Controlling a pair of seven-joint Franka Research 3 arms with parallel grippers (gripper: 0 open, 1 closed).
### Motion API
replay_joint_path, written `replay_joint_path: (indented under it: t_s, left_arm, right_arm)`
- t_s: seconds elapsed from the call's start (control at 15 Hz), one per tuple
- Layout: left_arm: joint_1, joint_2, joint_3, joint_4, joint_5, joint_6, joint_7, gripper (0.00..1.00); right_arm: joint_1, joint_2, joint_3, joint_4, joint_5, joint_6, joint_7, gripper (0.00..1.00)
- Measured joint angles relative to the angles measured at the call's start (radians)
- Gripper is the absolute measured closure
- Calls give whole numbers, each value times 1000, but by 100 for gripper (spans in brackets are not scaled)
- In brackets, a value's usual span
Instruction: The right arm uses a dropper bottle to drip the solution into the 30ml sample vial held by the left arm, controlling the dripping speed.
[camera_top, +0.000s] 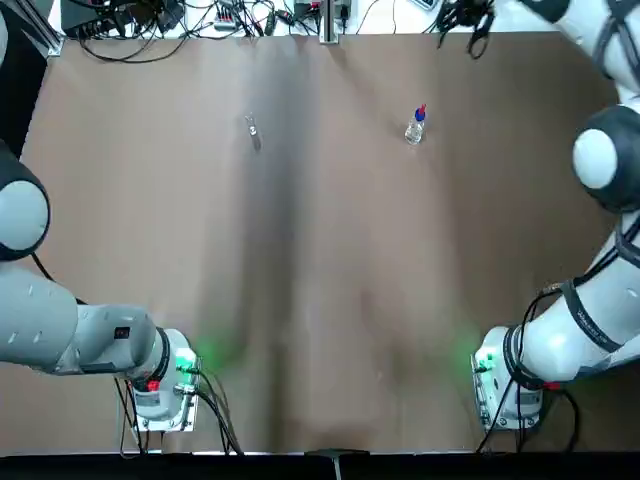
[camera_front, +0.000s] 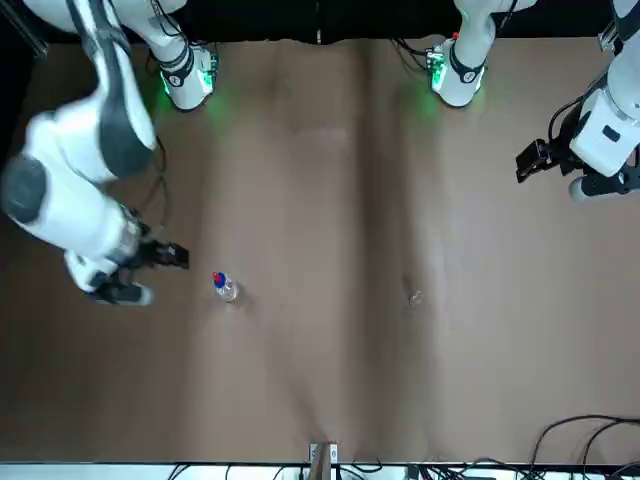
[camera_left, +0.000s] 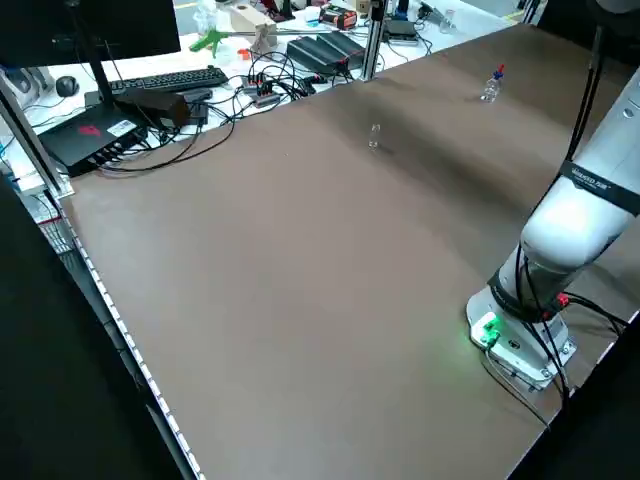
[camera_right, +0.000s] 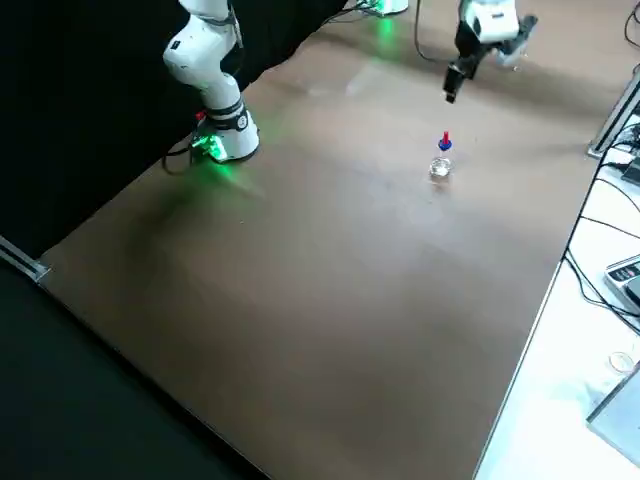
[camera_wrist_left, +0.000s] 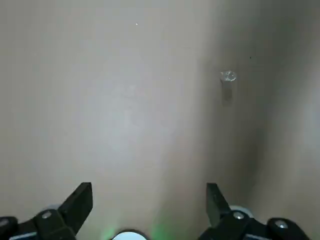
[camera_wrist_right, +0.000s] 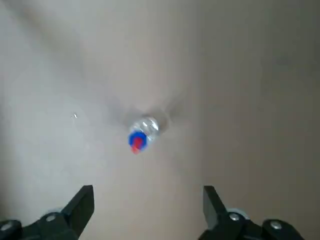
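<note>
Top view: one dropper bottle (camera_top: 416, 126) upright, upper right of centre; one 30ml sample vial (camera_top: 252, 127) upper left of centre, well apart. Contents of either can't be read. Table (camera_top: 320, 300) bare between them; cables (camera_top: 180, 25) along the top edge.

Front view: bottle lower left, right gripper (camera_front: 170, 256) well above it and off to the left, not touching. Left gripper (camera_front: 532, 160) at far right.

Left wrist view: left gripper (camera_wrist_left: 149, 200) wide open, holding nothing, vial ahead.

Right wrist view: right gripper (camera_wrist_right: 148, 200) wide open, empty, bottle ahead between the fingers' line.
</note>
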Motion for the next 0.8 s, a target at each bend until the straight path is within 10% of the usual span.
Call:
replay_joint_path:
  t_s: [0.4, 0.8]
  left_arm:
    - [1, 0, 1, 0, 0, 0, 0, 0]
    - [3, 0, 1, 0, 0, 0, 0, 0]
  right_arm:
    - [-123, -237, -2, 0, -5, -274, -137, 1]
    - [-130, -375, 0, -113, -10, -236, -140, 0]
